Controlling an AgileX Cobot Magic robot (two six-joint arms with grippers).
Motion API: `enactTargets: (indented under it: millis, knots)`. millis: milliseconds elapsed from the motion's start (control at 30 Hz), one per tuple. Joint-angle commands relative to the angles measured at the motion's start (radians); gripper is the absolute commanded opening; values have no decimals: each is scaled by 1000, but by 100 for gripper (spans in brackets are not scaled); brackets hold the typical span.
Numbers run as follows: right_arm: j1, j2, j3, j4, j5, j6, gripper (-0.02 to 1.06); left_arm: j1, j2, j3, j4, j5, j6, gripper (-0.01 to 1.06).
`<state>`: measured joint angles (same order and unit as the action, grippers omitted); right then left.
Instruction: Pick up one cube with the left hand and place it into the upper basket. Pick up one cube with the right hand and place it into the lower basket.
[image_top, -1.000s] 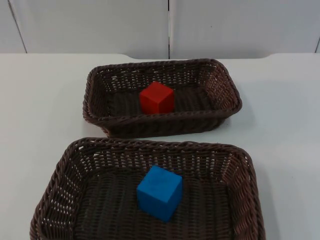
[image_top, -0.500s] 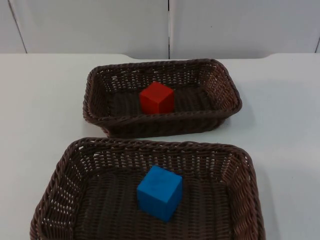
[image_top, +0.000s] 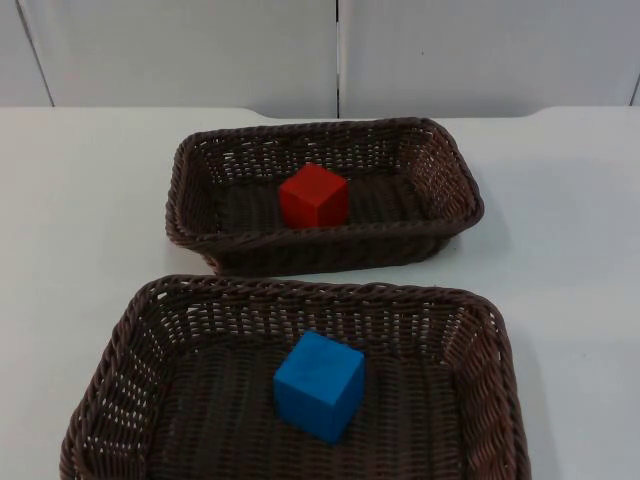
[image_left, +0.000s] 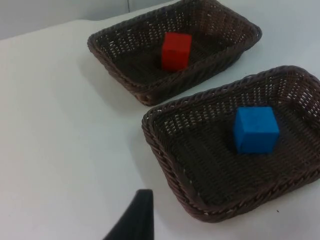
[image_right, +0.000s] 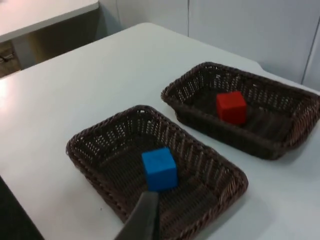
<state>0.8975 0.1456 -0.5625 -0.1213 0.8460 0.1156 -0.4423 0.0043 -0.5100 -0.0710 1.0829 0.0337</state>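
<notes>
A red cube rests on the floor of the upper brown wicker basket. In the lower wicker basket, near its middle, lies a blue cube. The left wrist view takes in both baskets from well back, with the red cube and blue cube inside them; my left gripper hangs over bare table, apart from the lower basket. My right gripper is held high on the other side, looking down at the blue cube and red cube. Neither gripper holds anything that I can see.
White table surrounds both baskets, with open room to the left and right of them. A grey partition wall closes off the far edge. In the right wrist view the table's edge drops off near the lower basket.
</notes>
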Motion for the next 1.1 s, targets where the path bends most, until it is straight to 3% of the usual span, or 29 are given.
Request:
enactTargets:
  millis: [0, 367, 1067]
  knots:
    - [5, -35, 2, 9, 50, 6, 88, 1, -4, 3, 4, -9, -6, 105]
    - [7, -146, 18, 61, 233, 6, 88, 1, -4, 3, 4, -17, -6, 105]
    - [7, -146, 45, 63, 234, 0, 88, 1, -4, 15, 35, -9, -2, 105]
